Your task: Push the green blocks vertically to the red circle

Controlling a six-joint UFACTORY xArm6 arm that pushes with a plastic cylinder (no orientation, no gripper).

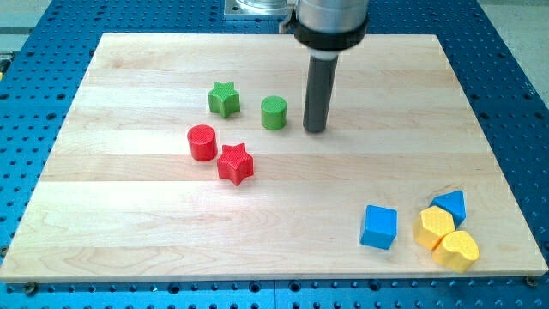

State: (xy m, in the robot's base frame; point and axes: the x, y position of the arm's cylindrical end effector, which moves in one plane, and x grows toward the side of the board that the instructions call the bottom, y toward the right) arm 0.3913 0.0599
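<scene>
A green star [224, 99] and a green circle [274, 112] lie in the upper middle of the wooden board [129, 215]. A red circle [202, 142] sits just below the green star, slightly to its left. A red star [235, 163] touches or nearly touches the red circle on its lower right. My tip [315, 129] rests on the board just to the right of the green circle, a small gap apart from it.
A blue cube [379, 227], a blue triangle-like block [450, 206], a yellow hexagon [435, 227] and a yellow heart-like block [456, 251] cluster at the board's lower right. A blue perforated table [515, 103] surrounds the board.
</scene>
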